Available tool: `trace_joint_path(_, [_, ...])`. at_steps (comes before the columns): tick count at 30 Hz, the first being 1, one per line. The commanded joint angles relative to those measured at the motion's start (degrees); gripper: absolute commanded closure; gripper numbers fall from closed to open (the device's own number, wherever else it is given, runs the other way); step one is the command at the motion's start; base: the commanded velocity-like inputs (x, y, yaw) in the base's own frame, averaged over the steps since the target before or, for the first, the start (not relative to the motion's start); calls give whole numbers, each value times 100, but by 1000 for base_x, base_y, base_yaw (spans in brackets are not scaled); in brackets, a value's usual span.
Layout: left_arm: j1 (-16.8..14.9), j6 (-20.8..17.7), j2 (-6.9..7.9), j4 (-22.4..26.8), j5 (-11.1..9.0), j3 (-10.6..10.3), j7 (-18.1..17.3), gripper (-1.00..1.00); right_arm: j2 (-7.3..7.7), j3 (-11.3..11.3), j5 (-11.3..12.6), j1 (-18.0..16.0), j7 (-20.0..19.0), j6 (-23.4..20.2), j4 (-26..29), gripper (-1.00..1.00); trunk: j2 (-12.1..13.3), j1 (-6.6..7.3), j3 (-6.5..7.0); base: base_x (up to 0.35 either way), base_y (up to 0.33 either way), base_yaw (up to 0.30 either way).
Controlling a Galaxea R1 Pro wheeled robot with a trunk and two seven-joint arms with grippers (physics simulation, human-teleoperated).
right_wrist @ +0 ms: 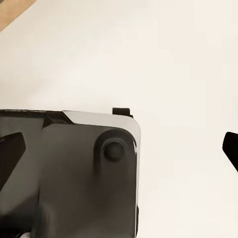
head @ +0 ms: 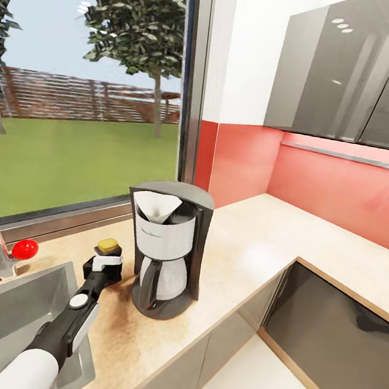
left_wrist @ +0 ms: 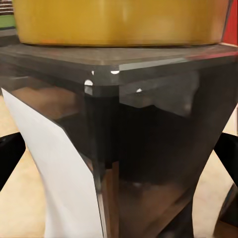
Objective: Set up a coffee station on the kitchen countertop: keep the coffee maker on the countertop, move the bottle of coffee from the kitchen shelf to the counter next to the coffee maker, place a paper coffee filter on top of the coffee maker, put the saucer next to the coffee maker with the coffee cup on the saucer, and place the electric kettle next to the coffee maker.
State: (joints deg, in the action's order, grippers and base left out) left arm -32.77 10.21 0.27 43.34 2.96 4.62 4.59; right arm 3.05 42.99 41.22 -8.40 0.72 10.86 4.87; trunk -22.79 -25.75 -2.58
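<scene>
Countertop, light wood, below red backsplash: coffee maker standing; your left gripper clamped on bottle of coffee beside it.

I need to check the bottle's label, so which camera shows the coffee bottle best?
The left wrist view: the bottle sits close up, with dark body, white label and yellow cap, between the left gripper's fingers. The head view shows little but its cap above that gripper, beside the coffee maker.

Bottle of coffee stands left of coffee maker.
</scene>
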Motion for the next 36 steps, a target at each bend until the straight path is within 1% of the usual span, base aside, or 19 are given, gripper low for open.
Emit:
trace_joint_path(1, [-4, 16, -3, -5, 34, -2, 25, 100, 2, 50, 53, -3, 7, 12, 5, -100, -13, -3, -13, 0, 0, 0])
trace_joint_path(7, [-5, 16, -9, -16, 38, -39, -27, 100, 2, 48, 52, -3, 7, 11, 5, -100, -13, -3, -13, 0, 0, 0])
trace_joint_path(8, [-3, 16, -9, -17, 39, -44, -28, -100, 2, 50, 52, -3, 7, 10, 5, -100, -13, -3, -13, 0, 0, 0])
trace_joint_path(14, [-3, 178, -6, -27, 38, -48, -29, -100, 2, 51, 51, -3, 7, 8, 5, -100, -13, -3, -13, 0, 0, 0])
trace_joint_path(36, [-2, 210, 5, -27, 38, -49, -29, -100, 2, 51, 50, -3, 7, 11, 5, -100, -13, -3, -13, 0, 0, 0])
